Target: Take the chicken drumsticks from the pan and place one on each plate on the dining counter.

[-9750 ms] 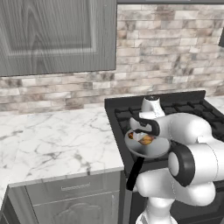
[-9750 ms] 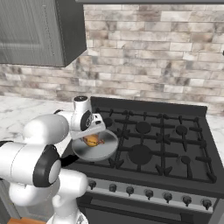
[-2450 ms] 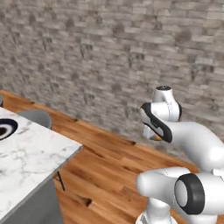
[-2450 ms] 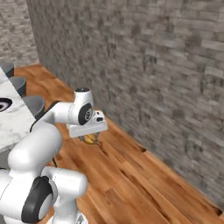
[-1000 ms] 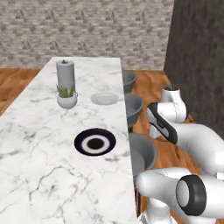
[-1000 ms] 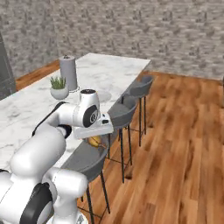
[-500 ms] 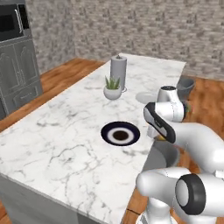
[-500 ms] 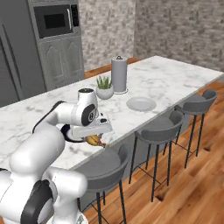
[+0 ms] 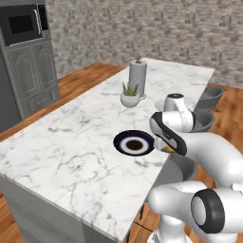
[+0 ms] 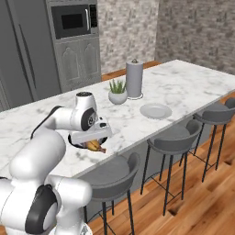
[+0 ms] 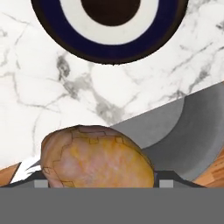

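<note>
The robot has rolled closer to the tabletop (image 9: pixel 71 142). Its jaws hold a drumstick (image 11: pixel 98 159); move it over the dark plate (image 9: pixel 134 143), then lower gently.

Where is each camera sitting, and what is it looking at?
Left base view: behind the arm on its left, looking across the dining counter at the dark plate; the white arm rises at lower right.
Right base view: behind on its right, facing the stools and the pale plate; the arm rises at lower left, gripper holding a drumstick.
Hand view: on the hand, looking down past that drumstick at the dark plate.
Both base views share the paper towel roll and the potted plant.
</note>
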